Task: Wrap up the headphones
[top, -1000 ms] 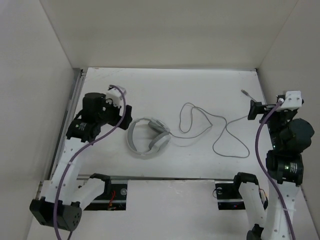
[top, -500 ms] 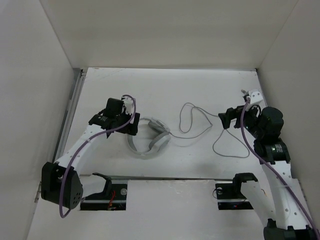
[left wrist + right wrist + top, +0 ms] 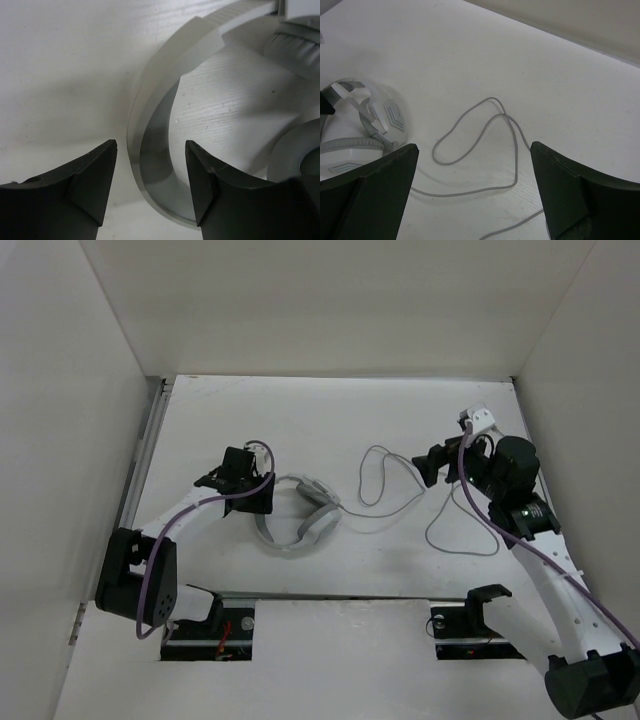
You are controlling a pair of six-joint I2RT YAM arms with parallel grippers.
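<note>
The light grey headphones (image 3: 297, 514) lie flat left of the table's centre, with the headband (image 3: 264, 520) to the left and the earcups (image 3: 322, 508) to the right. Their thin grey cable (image 3: 428, 532) runs right in loose loops; its plug is hidden. My left gripper (image 3: 262, 498) is open and low, one finger on each side of the headband (image 3: 150, 170), not closed on it. My right gripper (image 3: 431, 467) is open and empty, held above the cable loops (image 3: 515, 160), apart from them. The headphones (image 3: 365, 125) show at the left of the right wrist view.
White walls enclose the table on the left, back and right. A metal rail (image 3: 140, 475) runs along the left edge. The purple arm cables (image 3: 500, 530) hang beside both arms.
My left gripper has moved almost straight down until it straddles the headband. My right gripper has moved left and forward from the right wall to above the cable loops. The headphones have not moved.
</note>
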